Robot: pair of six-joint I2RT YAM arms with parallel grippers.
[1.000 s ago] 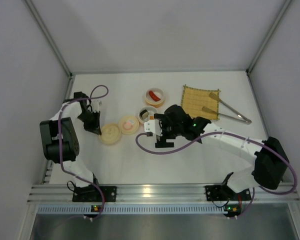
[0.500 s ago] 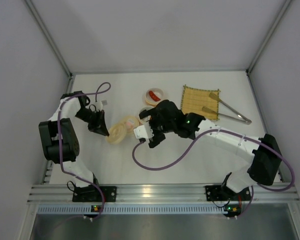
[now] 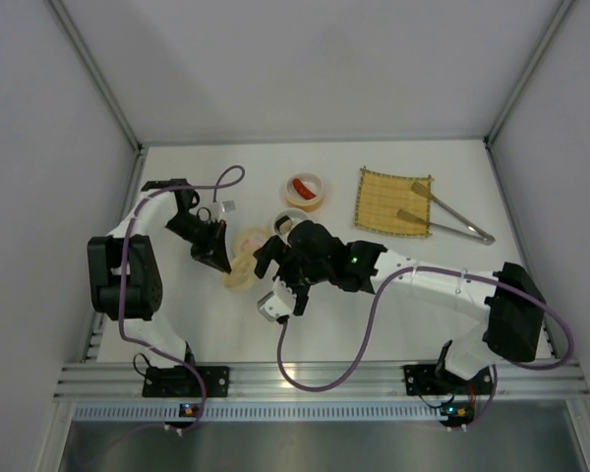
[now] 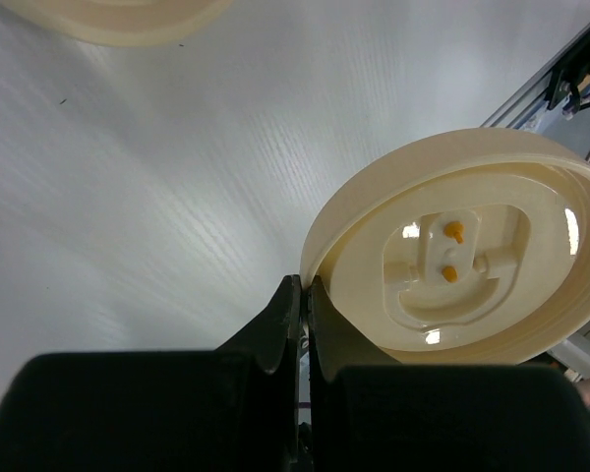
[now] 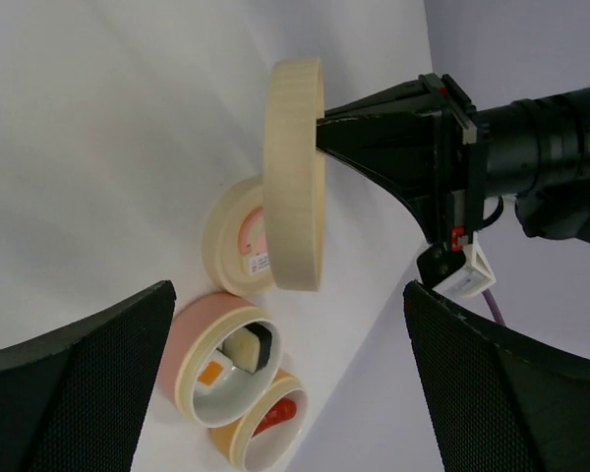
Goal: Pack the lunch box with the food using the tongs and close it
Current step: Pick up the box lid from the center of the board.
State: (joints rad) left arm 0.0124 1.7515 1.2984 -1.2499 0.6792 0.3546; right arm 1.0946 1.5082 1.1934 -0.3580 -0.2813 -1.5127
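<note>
My left gripper (image 4: 305, 285) is shut on the rim of a cream round lunch box piece (image 4: 452, 265), holding it on edge above the table (image 3: 240, 274). Edge-on, the same piece (image 5: 293, 177) hangs ahead of my open right gripper (image 5: 290, 324), which holds nothing. Behind it lie a cream lid with a pink centre (image 5: 234, 251), a pink tier (image 5: 192, 339) with a sushi roll (image 5: 248, 351) inside, and an orange tier (image 3: 303, 189) holding the red sausage (image 5: 280, 415). The tongs (image 3: 457, 224) rest across the right edge of the bamboo mat, far from both grippers.
The tan bamboo mat (image 3: 388, 200) lies at the back right. My right arm (image 3: 423, 280) stretches across the table's middle and partly covers the pink tier from above. Grey walls enclose the table; the aluminium rail (image 3: 305, 379) runs along the near edge.
My left gripper lifted the cream piece off the table, tipped it on edge and carried it right. The right gripper swung left and nearer towards it, staying open.
</note>
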